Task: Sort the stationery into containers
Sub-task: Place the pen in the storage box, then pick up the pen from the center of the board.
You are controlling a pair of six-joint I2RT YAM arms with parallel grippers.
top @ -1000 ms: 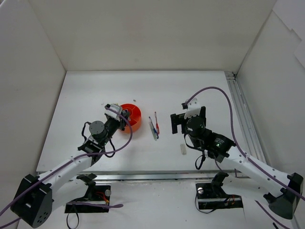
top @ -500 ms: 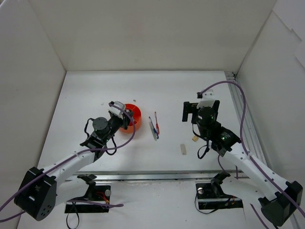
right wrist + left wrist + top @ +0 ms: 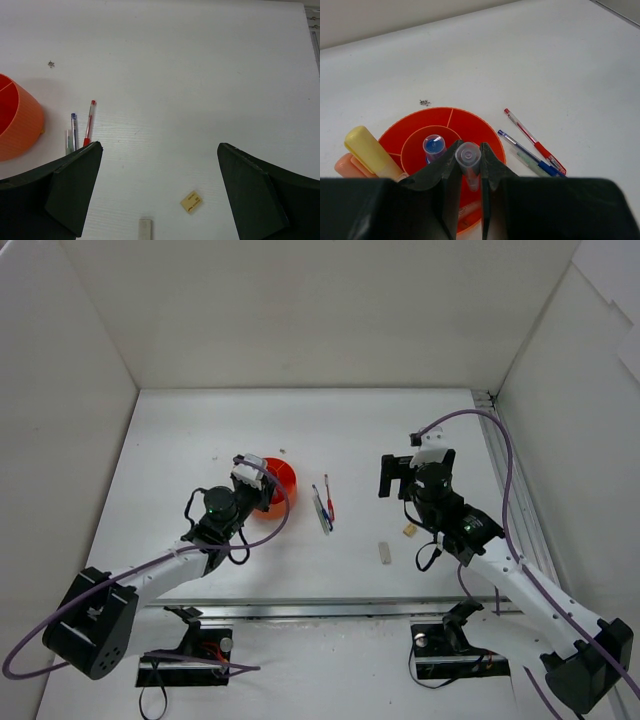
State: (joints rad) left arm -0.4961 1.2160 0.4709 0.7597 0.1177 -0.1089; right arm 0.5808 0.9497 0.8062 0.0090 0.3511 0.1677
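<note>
Robotics lab — white-walled test enclosure (image 3: 300, 310), bench-mounted arms (image 3: 150, 578).

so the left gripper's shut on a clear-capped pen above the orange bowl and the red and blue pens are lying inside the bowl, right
Not quite: the red pen and blue pen lie on the table beside the orange bowl, not inside it, as the left wrist view shows. The left gripper is shut on a clear-capped pen above the bowl.

pens (image 3: 323, 507) just right of bowl (image 3: 284, 476); gap narrow
</note>
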